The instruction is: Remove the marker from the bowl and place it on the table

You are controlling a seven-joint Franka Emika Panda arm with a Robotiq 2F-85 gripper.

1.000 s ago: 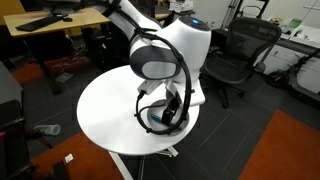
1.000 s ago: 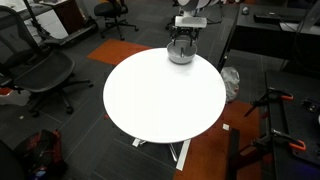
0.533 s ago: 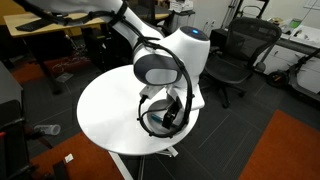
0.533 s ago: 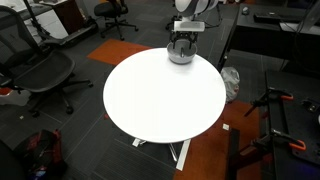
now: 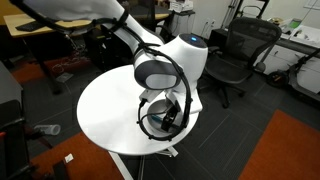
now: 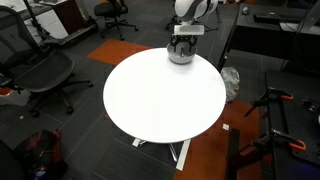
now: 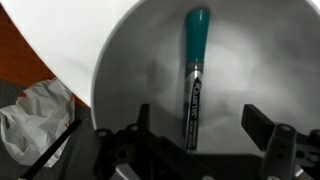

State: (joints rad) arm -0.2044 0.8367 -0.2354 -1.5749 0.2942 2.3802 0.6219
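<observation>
Office room, round white table (image 6: 160, 100). Gripper (image 7: 200, 128) spread wide, empty, over the bowl (image 7: 125, 70) at the table's edge. Marker (image 7: 193, 80) lies on the bowl's bottom, between the fingers (image 7: 262, 124), long axis square to their closing line.

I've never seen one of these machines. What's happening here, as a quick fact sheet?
marker: teal and dark, lying inside the bowl
bowl: round, grey, near the table's edge
table: round, white top
gripper: open, low over the bowl, one finger on each side of the marker, not gripping it
task stage: marker not yet lifted out
</observation>
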